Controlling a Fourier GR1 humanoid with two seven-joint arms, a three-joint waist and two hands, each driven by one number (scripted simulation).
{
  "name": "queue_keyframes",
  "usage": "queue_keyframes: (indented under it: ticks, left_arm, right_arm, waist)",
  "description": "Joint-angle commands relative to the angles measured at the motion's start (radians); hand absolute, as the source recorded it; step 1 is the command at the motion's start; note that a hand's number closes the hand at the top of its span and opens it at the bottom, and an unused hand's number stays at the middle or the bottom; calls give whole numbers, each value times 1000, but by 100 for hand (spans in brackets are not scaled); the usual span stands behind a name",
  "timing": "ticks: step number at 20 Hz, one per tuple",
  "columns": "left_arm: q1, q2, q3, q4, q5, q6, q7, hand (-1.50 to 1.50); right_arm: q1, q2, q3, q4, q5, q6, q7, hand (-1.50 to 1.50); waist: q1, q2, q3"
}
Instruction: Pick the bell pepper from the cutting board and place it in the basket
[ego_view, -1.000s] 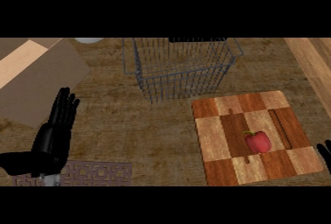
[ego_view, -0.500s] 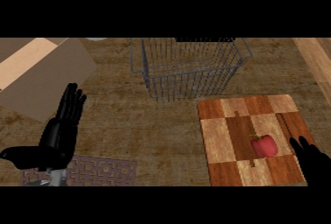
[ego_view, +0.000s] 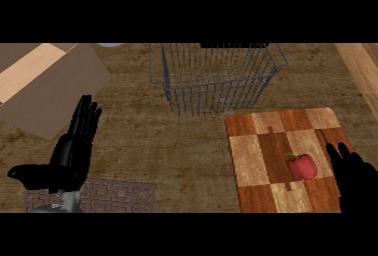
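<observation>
A red bell pepper (ego_view: 302, 166) with a green stem lies on the checkered wooden cutting board (ego_view: 266, 140) at the right. My right hand (ego_view: 356, 177) is just right of the pepper, over the board's right edge, fingers straight and pointing up, a small gap between them and the pepper. The wire basket (ego_view: 214, 75) stands at the back centre, beyond the board. My left hand (ego_view: 70, 155) rests open at the left, fingers up, thumb out to the side.
A tan box flap (ego_view: 40, 85) lies at the back left. A patterned grey mat (ego_view: 111, 196) sits at the front left under my left forearm. A wooden strip (ego_view: 362, 70) runs along the far right edge.
My right hand has risen from the lower right edge and now stands beside the pepper. The view has shifted slightly, and the left hand has moved slightly to the right.
</observation>
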Motion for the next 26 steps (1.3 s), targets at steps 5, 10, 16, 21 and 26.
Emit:
queue_keyframes:
  ticks: [5, 10, 16, 21, 26]
  left_arm:
    - [50, 22, 63, -39, 33, -90, 3, 0]
    - [6, -72, 5, -21, -75, 7, 29, 0]
    - [-22, -39, 64, -35, -46, -53, 67, 0]
    - [-10, -91, 40, 1, -92, -35, 32, 0]
    - [14, -60, 112, 72, -40, -130, -77, 0]
  right_arm:
    - [101, 20, -21, 34, 40, -122, -120, -150]
    - [62, 52, -39, 129, 58, -170, -187, -150]
    - [24, 82, -80, 268, 107, -254, -228, -150]
    - [25, 133, -23, 244, 167, -242, -206, -150]
    - [-29, 127, -120, 348, 114, -243, -276, -150]
  waist:
    - [-1, -1, 1]
    - [-1, 0, 1]
    - [0, 0, 1]
    - [-2, 0, 1]
    - [1, 1, 1]
